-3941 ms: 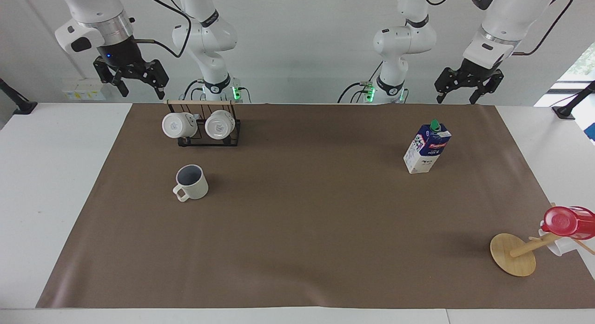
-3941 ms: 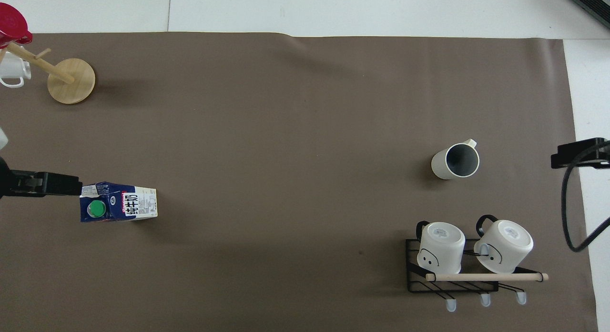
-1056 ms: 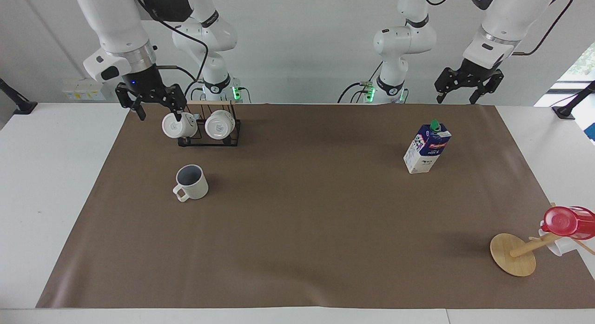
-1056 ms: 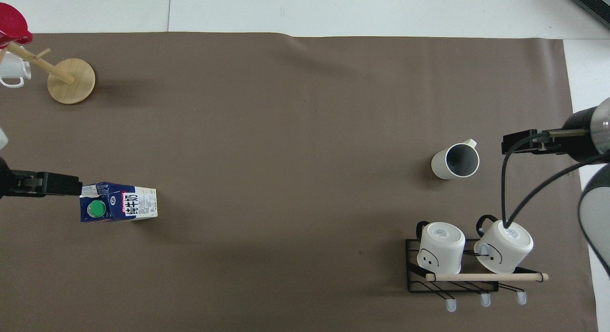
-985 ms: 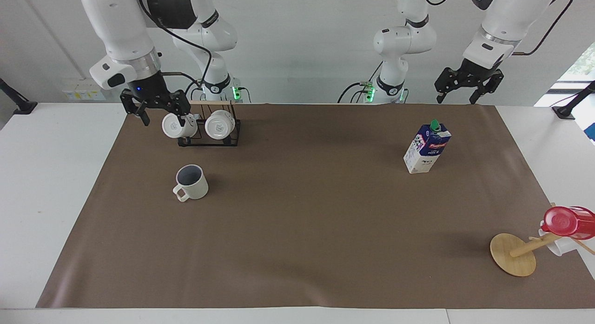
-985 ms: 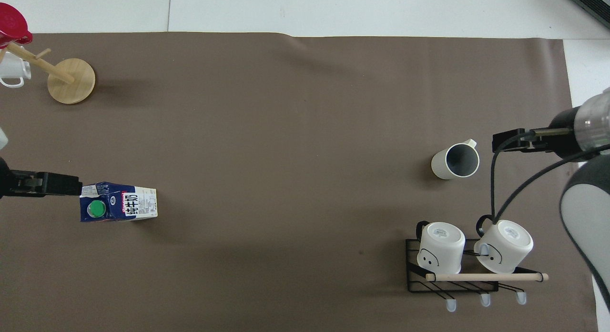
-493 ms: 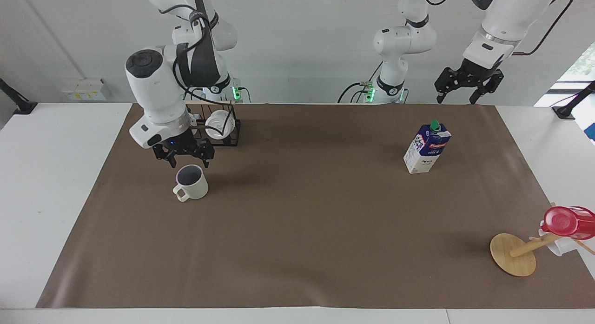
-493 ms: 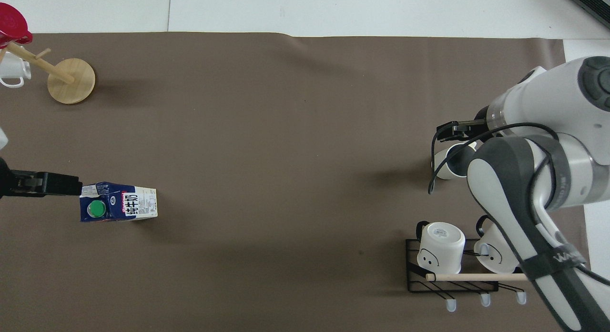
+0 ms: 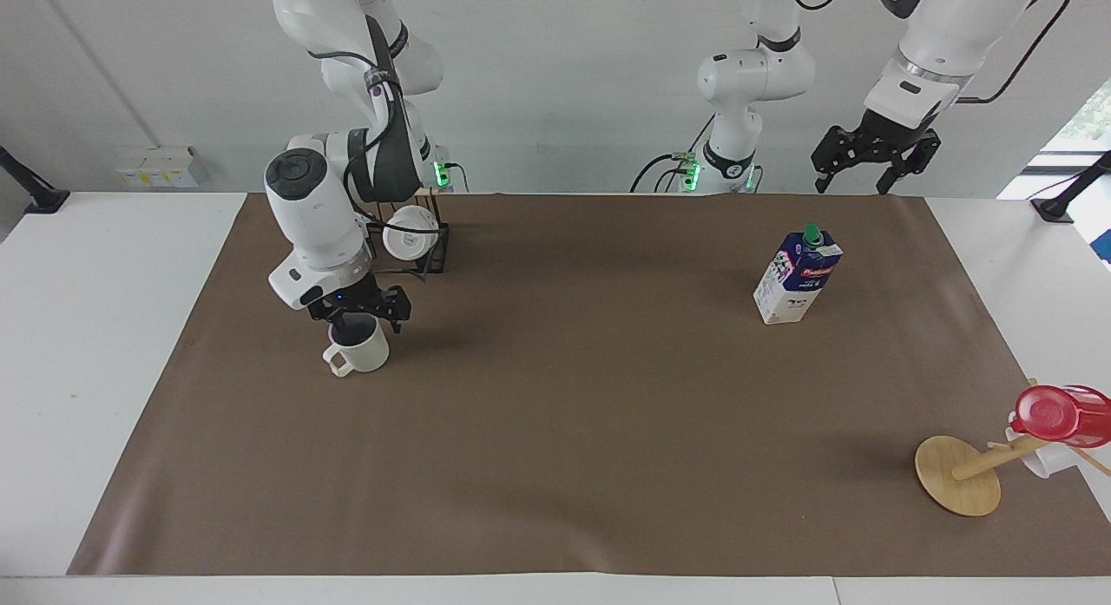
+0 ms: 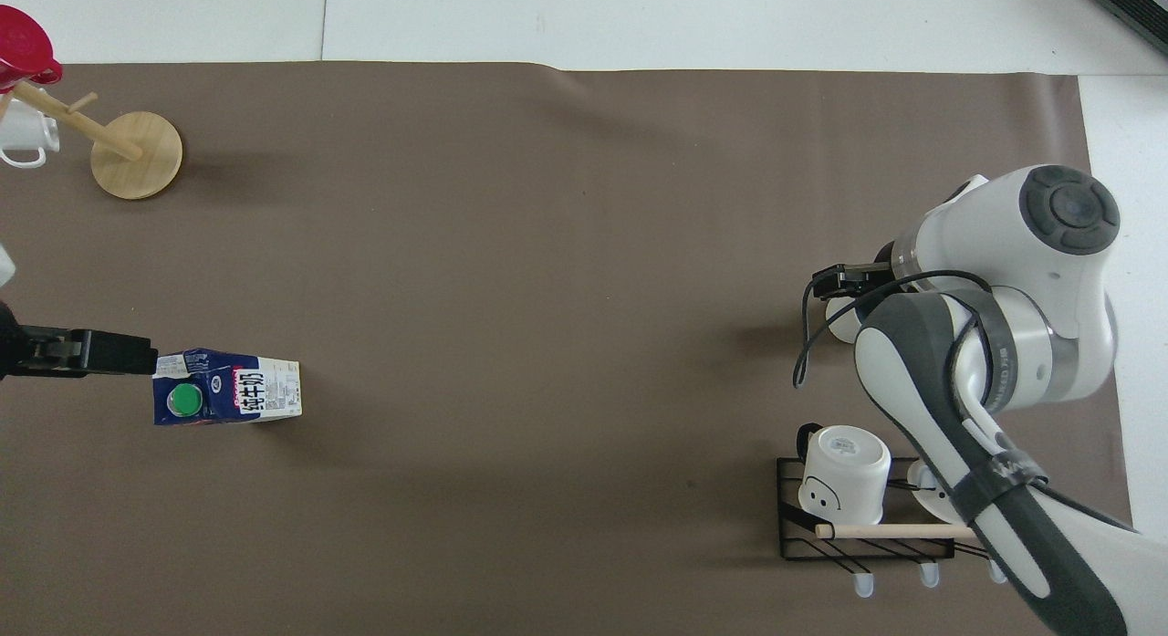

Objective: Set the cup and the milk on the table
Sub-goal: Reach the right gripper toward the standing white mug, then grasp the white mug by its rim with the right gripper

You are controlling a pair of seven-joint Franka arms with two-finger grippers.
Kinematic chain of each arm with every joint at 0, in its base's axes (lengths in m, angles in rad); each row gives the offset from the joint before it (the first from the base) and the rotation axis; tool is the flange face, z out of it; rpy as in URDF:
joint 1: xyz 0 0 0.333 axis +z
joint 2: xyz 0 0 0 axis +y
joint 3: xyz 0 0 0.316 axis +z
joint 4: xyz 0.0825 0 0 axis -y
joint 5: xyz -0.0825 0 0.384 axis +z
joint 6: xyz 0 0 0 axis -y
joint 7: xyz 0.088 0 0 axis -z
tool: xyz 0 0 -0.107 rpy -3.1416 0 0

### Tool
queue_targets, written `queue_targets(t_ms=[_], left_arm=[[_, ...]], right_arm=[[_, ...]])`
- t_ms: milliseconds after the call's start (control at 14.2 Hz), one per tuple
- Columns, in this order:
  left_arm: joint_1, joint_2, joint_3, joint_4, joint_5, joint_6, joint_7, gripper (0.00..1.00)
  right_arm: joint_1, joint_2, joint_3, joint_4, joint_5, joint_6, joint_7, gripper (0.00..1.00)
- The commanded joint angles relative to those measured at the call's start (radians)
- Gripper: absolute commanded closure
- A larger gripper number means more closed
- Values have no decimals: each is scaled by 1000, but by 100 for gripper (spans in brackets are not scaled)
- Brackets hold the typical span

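Cup [image 9: 362, 353]: cream-white, dark inside. Milk [image 9: 797, 275]: white below, dark blue above, red logo, green cap. Counter [image 9: 95, 327]: white w/ matte brown sheet. Rack mug [image 10: 844, 472]: white, black face print. Rack [image 10: 794, 536]: black wire.

A robotics lab is shown: two white Franka arms [image 9: 330, 206] are mounted at a wide white table [image 9: 95, 327] covered by a brown sheet [image 9: 564, 431], before a bare white wall, with cabling and lit green base indicators [image 9: 441, 173].
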Motion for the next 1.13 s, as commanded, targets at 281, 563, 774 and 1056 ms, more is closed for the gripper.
queue_targets(t_ms=[281, 563, 774, 1056], left_arm=[[-9, 3, 7, 19, 20, -25, -10, 0], [-9, 3, 8, 19, 20, -24, -10, 0], [-9, 0, 8, 16, 20, -24, -14, 0], [-12, -3, 7, 7, 19, -10, -10, 0]], right_arm=[[-17, 40, 6, -38, 0, 74, 21, 0], [-22, 40, 6, -38, 0, 71, 16, 67], [-22, 40, 6, -38, 0, 71, 22, 100], [-22, 43, 6, -32, 9, 70, 27, 100]])
